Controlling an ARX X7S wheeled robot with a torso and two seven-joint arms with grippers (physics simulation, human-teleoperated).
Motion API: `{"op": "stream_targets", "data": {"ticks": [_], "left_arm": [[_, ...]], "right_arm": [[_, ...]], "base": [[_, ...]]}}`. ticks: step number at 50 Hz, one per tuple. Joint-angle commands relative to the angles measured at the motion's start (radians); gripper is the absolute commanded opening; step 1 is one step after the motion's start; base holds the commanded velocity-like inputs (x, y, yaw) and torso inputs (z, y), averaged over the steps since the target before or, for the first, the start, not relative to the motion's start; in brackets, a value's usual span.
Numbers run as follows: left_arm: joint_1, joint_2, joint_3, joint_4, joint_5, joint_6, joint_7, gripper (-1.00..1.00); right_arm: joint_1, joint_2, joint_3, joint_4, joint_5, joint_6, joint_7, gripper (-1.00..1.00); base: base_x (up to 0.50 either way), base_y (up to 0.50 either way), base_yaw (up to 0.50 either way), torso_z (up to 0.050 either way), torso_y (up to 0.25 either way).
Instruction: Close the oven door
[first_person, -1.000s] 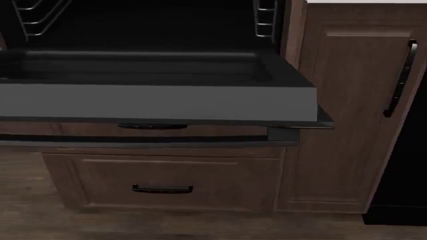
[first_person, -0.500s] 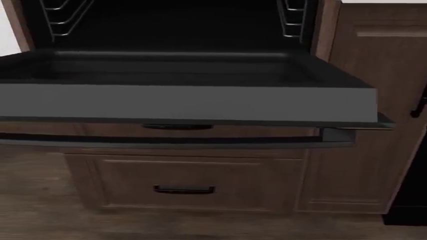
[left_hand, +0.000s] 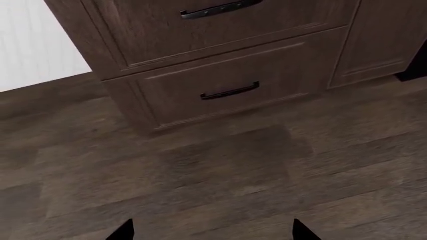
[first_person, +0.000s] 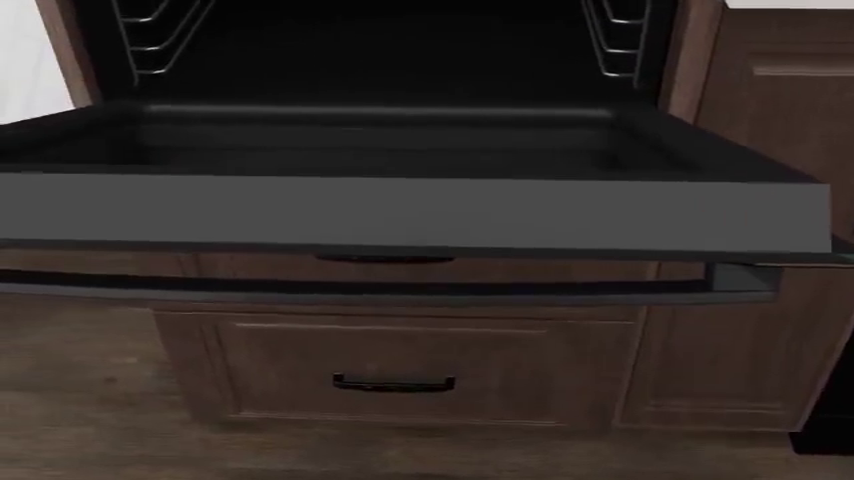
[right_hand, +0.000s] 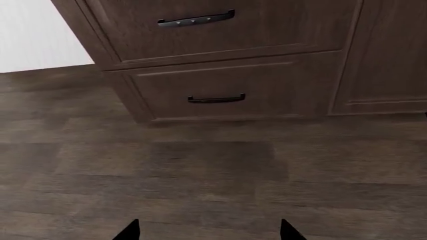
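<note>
Currently the oven door (first_person: 400, 210) hangs fully open, lying flat and horizontal across the head view, its grey rim facing the camera and the dark inner face on top. It spans almost the full frame width, with its right corner near the right edge. Behind it the black cavity (first_person: 387, 50) is exposed, wire racks (first_person: 147, 40) visible on both side walls. A thin dark bar (first_person: 400, 290) runs just under the door edge, parallel to it.

Below the door are two brown wooden drawers. Upper drawer (right_hand: 220, 30) has a black handle (right_hand: 195, 20); in the head view that handle is mostly hidden by the door. Lower drawer (first_person: 414, 375) has its own black handle (first_person: 394, 383), fully visible. Cabinet door (first_person: 787, 100) sits right of the oven. Dark wood floor (left_hand: 213, 180) in front, white wall (left_hand: 33, 45) to the side of the cabinet.

Neither arm shows in the head view. Left gripper (left_hand: 212, 231): only two black fingertips (left_hand: 123, 232) poke into the wrist frame, set wide apart, nothing between them, over bare floor and well away from the drawers. Right gripper (right_hand: 208, 231): same picture, two tips (right_hand: 288, 231) spread, holding nothing, pointing at the floor in front of the lower drawer. Neither gripper touches the door.
</note>
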Motion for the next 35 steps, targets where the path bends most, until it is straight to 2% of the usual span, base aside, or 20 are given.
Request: {"op": "stream_targets", "data": {"ticks": [1, 5, 20, 25, 27, 32, 35], "left_arm": [[0.003, -0.001, 0.003, -0.002, 0.0, 0.011, 0.0, 1.0], [0.003, -0.009, -0.007, 0.044, -0.017, -0.032, -0.013, 1.0], [0.0, 0.0, 0.009, -0.015, -0.002, 0.021, 0.0, 1.0], [-0.005, -0.007, 0.001, 0.035, -0.022, -0.031, -0.012, 1.0], [-0.002, -0.002, 0.011, -0.003, -0.007, 0.01, -0.002, 1.0], [-0.005, -0.008, -0.001, 0.029, -0.024, -0.026, -0.012, 1.0], [-0.001, -0.002, 0.009, -0.018, -0.008, 0.02, -0.001, 1.0]], "right_arm": [[-0.008, 0.0, 0.008, 0.001, 0.005, -0.023, -0.002, 1.0], [-0.006, 0.0, 0.004, 0.003, 0.005, -0.026, -0.005, 1.0], [0.0, 0.003, -0.008, 0.009, -0.001, -0.023, 0.001, 1.0], [0.001, 0.005, -0.011, 0.006, -0.003, -0.024, 0.004, 1.0], [0.001, 0.007, -0.012, 0.003, -0.005, -0.025, 0.006, 1.0], [0.001, 0.008, -0.014, 0.0, -0.006, -0.025, 0.009, 1.0], [0.001, 0.008, -0.014, 0.001, -0.007, -0.033, 0.007, 1.0]], "base": [[0.09, 0.0, 0.0, 0.0, 0.0], [0.12, 0.0, 0.0, 0.0, 0.0], [0.12, 0.0, 0.0, 0.0, 0.0], [0.12, 0.02, 0.0, 0.0, 0.0], [0.12, 0.03, 0.0, 0.0, 0.0], [0.12, 0.05, 0.0, 0.0, 0.0], [0.12, 0.05, 0.0, 0.0, 0.0]]}}
